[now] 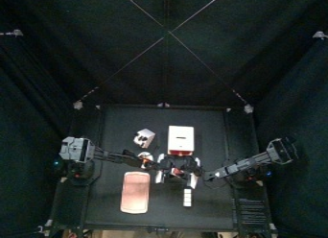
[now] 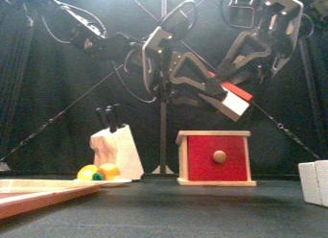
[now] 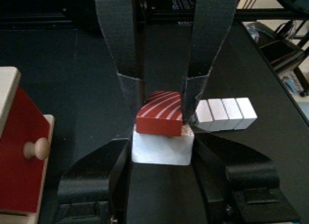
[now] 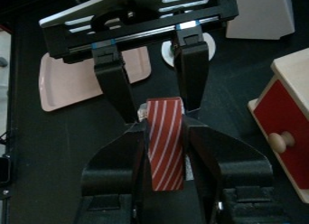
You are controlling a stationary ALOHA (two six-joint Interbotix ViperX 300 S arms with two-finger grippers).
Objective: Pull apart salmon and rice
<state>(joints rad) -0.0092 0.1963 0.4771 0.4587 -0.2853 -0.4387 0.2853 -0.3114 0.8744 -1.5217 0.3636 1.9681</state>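
Observation:
A toy sushi piece is held in the air between both grippers, above the table's middle (image 2: 233,100). In the left wrist view, my left gripper (image 3: 163,139) is shut on the white rice block (image 3: 161,152). The red salmon slice with white stripes (image 3: 162,115) lies against the rice. In the right wrist view, my right gripper (image 4: 164,128) is shut on the salmon (image 4: 164,154), with its fingers (image 3: 121,47) meeting the left gripper head-on. From above, the two grippers meet just in front of the red box, left gripper (image 1: 164,168) and right gripper (image 1: 190,170).
A red box with a wooden knob (image 2: 214,157) stands mid-table. A white knife block (image 2: 115,148) with yellow and green toy food (image 2: 96,172) is to its left. A pink tray (image 1: 133,192) lies front left. A white block (image 2: 314,182) stands front right.

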